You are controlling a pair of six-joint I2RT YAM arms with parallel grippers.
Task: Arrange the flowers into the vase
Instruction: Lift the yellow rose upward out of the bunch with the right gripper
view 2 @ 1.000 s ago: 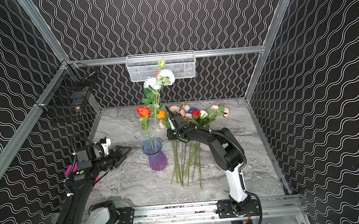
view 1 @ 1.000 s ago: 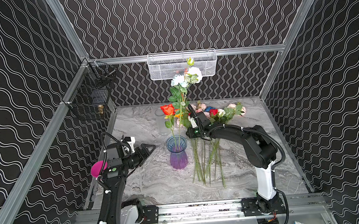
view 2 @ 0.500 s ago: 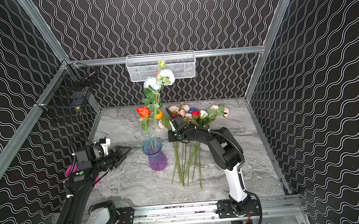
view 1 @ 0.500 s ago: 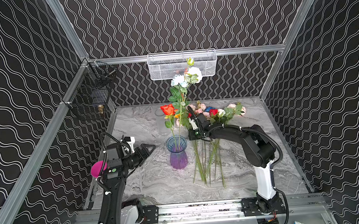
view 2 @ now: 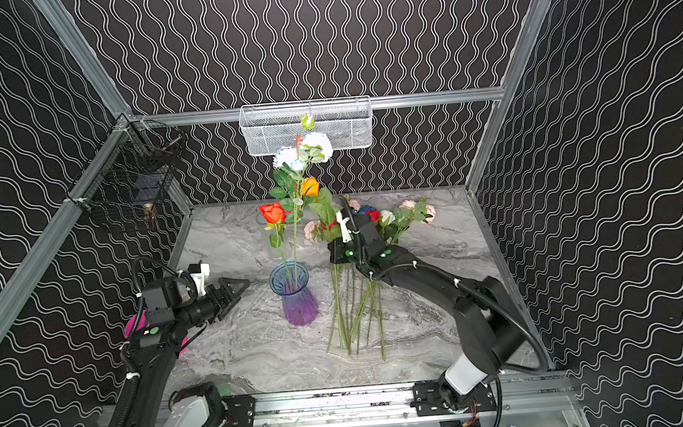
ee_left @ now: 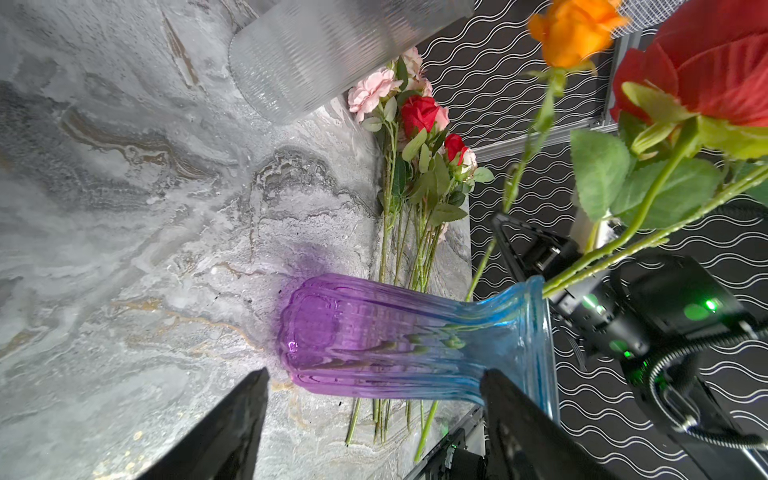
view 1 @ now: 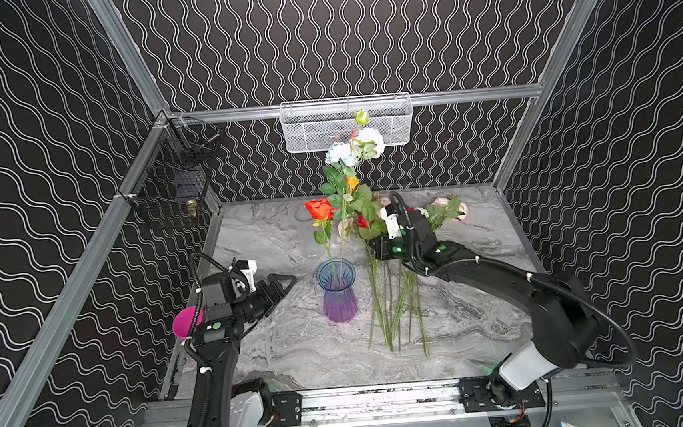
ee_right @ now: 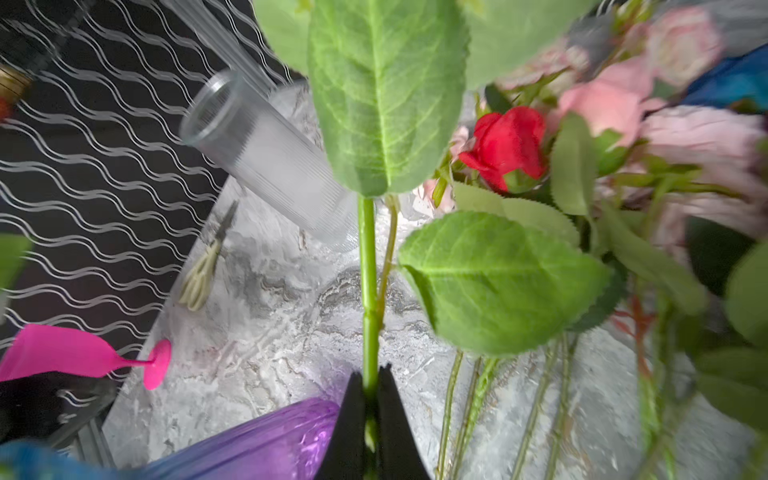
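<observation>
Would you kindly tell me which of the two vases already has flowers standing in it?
The purple-and-blue vase holds upright flowers; the clear ribbed vase behind it stands empty.

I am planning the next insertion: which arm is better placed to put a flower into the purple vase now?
Right. The right fingers are shut on a green stem close beside the vase; the left fingers stand open, holding nothing.
</observation>
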